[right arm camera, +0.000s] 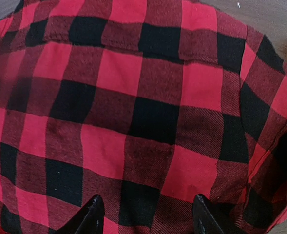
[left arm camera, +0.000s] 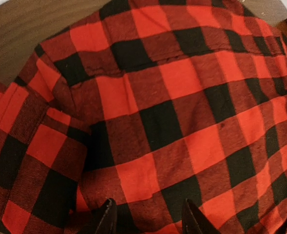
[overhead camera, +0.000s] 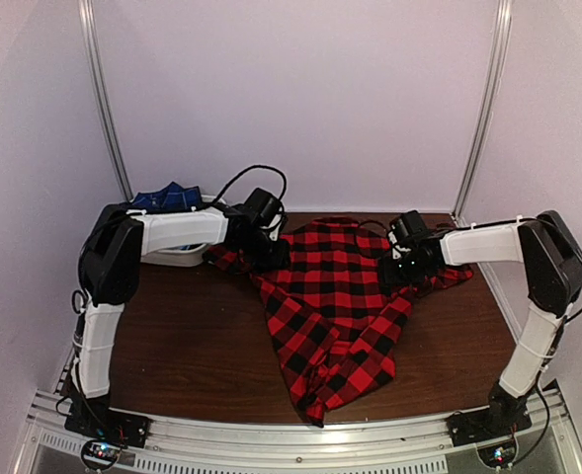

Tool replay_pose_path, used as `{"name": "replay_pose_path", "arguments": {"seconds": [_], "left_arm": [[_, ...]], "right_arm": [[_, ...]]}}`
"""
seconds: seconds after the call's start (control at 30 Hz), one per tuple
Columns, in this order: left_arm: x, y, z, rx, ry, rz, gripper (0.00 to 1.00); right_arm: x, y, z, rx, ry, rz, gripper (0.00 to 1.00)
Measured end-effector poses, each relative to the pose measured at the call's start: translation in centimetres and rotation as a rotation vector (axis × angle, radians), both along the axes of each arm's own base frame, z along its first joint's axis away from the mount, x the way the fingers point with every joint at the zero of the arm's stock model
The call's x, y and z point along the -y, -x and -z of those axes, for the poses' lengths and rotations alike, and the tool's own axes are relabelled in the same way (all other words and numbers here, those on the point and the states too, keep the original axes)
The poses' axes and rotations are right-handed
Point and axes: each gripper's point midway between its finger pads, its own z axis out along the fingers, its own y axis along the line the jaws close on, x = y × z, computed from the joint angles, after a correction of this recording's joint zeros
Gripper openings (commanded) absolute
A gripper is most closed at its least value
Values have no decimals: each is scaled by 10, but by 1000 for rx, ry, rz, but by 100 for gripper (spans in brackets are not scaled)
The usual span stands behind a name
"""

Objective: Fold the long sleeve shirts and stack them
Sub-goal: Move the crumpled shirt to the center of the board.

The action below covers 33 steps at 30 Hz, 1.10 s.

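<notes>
One of the long sleeve shirts, red-and-black checked [overhead camera: 335,296], lies spread on the brown table, its lower part hanging toward the front edge. My left gripper [overhead camera: 272,254] hovers over its back left corner, and in the left wrist view the left gripper [left arm camera: 149,219] is open, its dark fingertips [left arm camera: 106,218] apart above the cloth [left arm camera: 172,97]. Over the shirt's right edge is my right gripper [overhead camera: 397,265]. The right wrist view shows the right gripper [right arm camera: 148,217] open, with checked cloth [right arm camera: 133,107] beneath. A navy blue shirt [overhead camera: 167,197] sits at the back left.
A white bin [overhead camera: 184,259] stands at the back left under the left arm, with the navy shirt at it. Bare brown table [overhead camera: 192,336] shows left of the shirt. Pale walls close in the back and sides. A metal rail [overhead camera: 300,439] runs along the front.
</notes>
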Motion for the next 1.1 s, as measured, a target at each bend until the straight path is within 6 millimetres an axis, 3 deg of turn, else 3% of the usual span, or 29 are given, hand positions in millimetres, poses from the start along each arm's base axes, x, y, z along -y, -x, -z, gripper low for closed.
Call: {"name": "replay_pose_path", "arguments": {"seconds": [0.2,0.3,0.53,0.83,1.1], "left_arm": [[-30,5,54,-99,-72,-40,45],[-45,3,65,-122,-87,-63,45],[-65,-24,65,-114,-66,-109,44],[-67,-102,59,-43,-22,-131,49],[-74,-116,34,-17,-29,-127,59]], "right_arm": [[15,9,26,-60,-21,21,63],[31,5,33,-70,-27,59,63],[54,-21,39,-52,-57,113,63],[78,-97,34,1,-89,169,64],[93,-96,30,-40,-31,192,66]]}}
